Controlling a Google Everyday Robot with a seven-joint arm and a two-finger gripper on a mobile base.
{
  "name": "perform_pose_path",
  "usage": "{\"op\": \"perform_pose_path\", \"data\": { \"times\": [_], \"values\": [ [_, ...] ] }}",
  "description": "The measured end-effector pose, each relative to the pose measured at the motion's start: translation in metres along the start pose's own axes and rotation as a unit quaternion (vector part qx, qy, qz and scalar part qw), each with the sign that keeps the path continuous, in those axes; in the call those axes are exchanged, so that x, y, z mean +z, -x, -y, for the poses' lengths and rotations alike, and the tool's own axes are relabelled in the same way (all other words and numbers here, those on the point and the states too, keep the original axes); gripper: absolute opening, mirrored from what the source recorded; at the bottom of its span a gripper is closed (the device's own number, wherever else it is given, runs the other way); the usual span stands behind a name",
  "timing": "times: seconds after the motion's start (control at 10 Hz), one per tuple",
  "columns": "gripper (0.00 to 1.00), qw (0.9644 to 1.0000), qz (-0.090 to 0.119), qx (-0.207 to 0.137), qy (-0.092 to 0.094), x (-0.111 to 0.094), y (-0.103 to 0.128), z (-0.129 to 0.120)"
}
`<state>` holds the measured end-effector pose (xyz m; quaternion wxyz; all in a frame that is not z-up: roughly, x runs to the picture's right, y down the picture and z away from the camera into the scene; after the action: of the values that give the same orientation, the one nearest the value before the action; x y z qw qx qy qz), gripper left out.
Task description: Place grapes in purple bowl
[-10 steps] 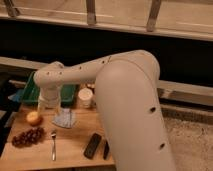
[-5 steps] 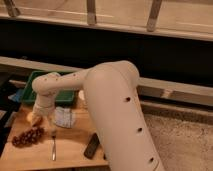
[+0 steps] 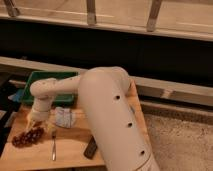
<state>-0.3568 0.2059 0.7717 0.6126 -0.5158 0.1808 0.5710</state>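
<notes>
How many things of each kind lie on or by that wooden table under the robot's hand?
Bunch of grapes: 1
Metal utensil: 1
Dark flat object: 1
Crumpled white-blue wrapper: 1
Green tray: 1
Blue object beside the tray: 1
Total of these: 6, and there are other things too
The hand hangs open just above the grapes.

A bulky white robot arm (image 3: 107,120) fills the middle and bends left across a wooden table (image 3: 72,145). Its wrist points down at the table's left end, where the gripper (image 3: 36,124) hangs with fingers spread, just above the upper end of the grapes (image 3: 27,137). The dark red bunch lies on the wood. Right of it lie a slim metal utensil (image 3: 53,148) and a dark oblong object (image 3: 91,148). A pale crumpled wrapper (image 3: 64,117) sits beside the wrist, and a green tray (image 3: 50,77) stands behind.
</notes>
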Motion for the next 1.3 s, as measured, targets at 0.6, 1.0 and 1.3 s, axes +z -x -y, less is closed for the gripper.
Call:
{"op": "perform_pose_path", "data": {
  "times": [0.6, 1.0, 1.3],
  "values": [
    [0.38, 0.9997, -0.017, -0.015, -0.008, 0.019, 0.000, -0.014],
    [0.02, 0.9998, -0.004, -0.013, -0.012, 0.016, 0.003, -0.013],
    [0.00, 0.9998, 0.015, -0.009, -0.009, 0.003, 0.002, -0.008]
  ]
}}
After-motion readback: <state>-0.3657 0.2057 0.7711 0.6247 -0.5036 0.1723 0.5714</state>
